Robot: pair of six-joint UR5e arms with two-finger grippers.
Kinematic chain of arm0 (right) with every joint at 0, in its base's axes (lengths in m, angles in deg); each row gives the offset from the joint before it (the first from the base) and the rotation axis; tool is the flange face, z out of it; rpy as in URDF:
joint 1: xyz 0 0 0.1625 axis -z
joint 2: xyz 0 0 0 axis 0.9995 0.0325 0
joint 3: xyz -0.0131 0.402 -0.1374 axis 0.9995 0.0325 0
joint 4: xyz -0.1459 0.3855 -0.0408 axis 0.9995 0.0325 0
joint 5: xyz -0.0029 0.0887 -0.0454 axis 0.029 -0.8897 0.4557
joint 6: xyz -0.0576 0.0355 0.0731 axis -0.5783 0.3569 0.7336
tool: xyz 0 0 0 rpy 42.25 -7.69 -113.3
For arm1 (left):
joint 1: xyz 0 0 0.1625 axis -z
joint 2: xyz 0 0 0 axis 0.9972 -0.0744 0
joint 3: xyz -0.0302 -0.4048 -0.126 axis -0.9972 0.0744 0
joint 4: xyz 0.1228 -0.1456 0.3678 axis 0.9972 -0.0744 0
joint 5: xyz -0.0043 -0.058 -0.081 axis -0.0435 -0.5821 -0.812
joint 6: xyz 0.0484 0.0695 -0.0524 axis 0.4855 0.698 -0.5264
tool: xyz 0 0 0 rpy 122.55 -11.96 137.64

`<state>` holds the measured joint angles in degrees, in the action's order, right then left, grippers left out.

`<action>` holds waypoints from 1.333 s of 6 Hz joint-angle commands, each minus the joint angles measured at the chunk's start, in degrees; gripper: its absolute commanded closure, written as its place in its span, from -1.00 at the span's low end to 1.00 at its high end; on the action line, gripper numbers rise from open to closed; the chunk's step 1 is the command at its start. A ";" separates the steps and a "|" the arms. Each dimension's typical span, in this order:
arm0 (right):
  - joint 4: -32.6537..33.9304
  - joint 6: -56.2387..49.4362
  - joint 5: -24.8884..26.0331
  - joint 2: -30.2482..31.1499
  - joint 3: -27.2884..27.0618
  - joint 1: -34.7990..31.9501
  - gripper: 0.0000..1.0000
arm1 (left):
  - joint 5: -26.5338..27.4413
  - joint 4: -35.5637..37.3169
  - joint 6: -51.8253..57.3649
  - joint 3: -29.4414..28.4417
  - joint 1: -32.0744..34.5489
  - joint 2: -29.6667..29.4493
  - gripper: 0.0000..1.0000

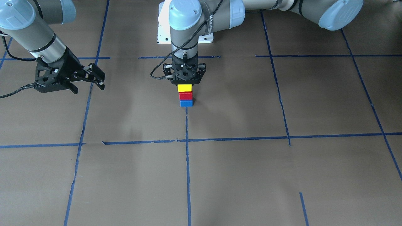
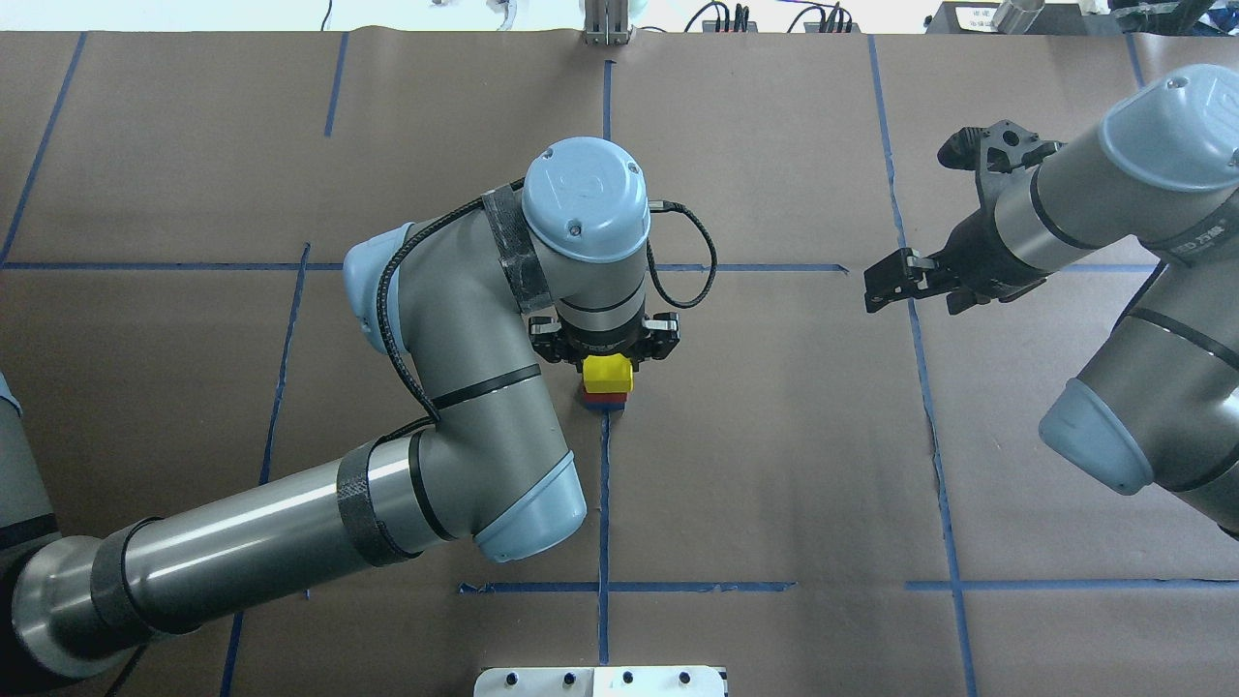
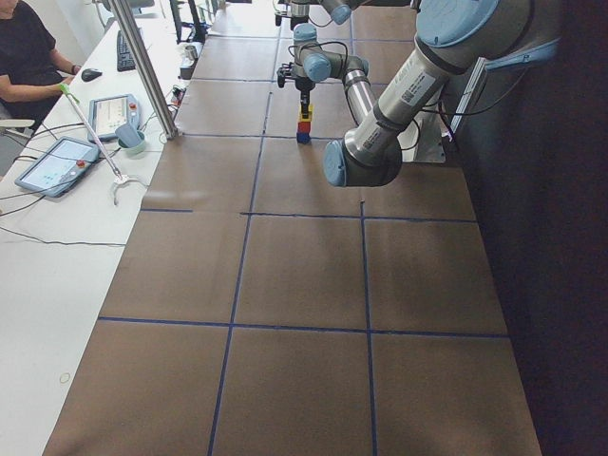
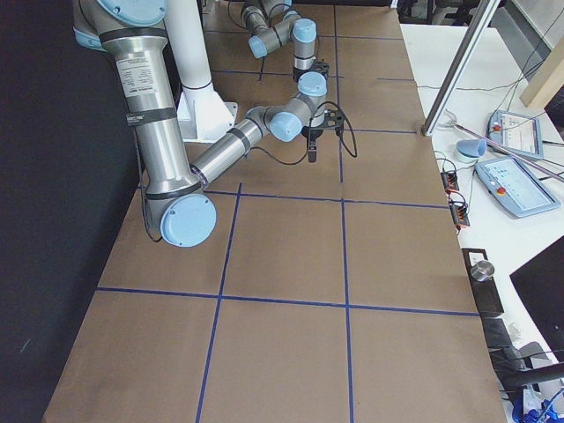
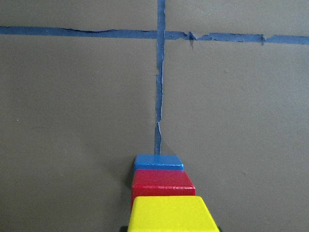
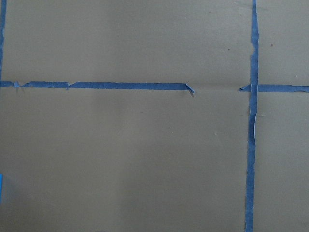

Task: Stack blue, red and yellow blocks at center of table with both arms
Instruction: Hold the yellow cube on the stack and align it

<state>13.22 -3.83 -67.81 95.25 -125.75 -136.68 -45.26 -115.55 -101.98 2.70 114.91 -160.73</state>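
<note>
A blue block (image 1: 186, 103) sits on the brown table at its center, on a blue tape line. A red block (image 1: 185, 95) lies on it and a yellow block (image 1: 184, 88) on top. The left wrist view shows all three from above: yellow (image 5: 169, 212), red (image 5: 162, 182), blue (image 5: 158, 162). My left gripper (image 1: 185, 82) points straight down over the stack (image 2: 607, 374), its tips close against the sides of the yellow block's top. My right gripper (image 1: 89, 87) is open and empty, well off to the side (image 2: 910, 290) above bare table.
The robot's white base plate (image 1: 163, 31) is at the table's edge behind the stack. Blue tape lines (image 6: 252, 121) divide the brown cover into squares. A desk with tablets (image 3: 57, 161) and a seated person (image 3: 24, 57) lies beyond the opposite edge.
</note>
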 commanded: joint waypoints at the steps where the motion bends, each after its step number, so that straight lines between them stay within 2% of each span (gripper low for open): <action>1: 0.00 0.05 0.00 -0.01 0.00 0.03 -1.00 | 1.28 0.00 0.74 0.00 0.00 0.04 0.52; 5: 0.00 0.05 0.09 -0.01 0.09 0.11 -1.00 | 2.25 0.00 0.74 0.18 -0.09 0.04 0.52; 6: 0.00 0.05 0.09 -0.01 0.01 0.11 -1.00 | 2.25 0.00 0.74 0.18 -0.09 0.13 0.11; 7: 0.00 0.05 0.00 -0.01 0.09 0.11 -1.00 | 2.25 0.00 0.74 0.18 0.00 0.21 -0.01; 8: 0.00 0.05 0.00 -0.01 0.09 0.11 -1.00 | 2.25 0.00 0.74 0.52 0.00 0.13 0.00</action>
<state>13.22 -3.78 -67.79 95.25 -125.68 -136.57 -43.01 -115.55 -101.24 3.01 114.88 -160.58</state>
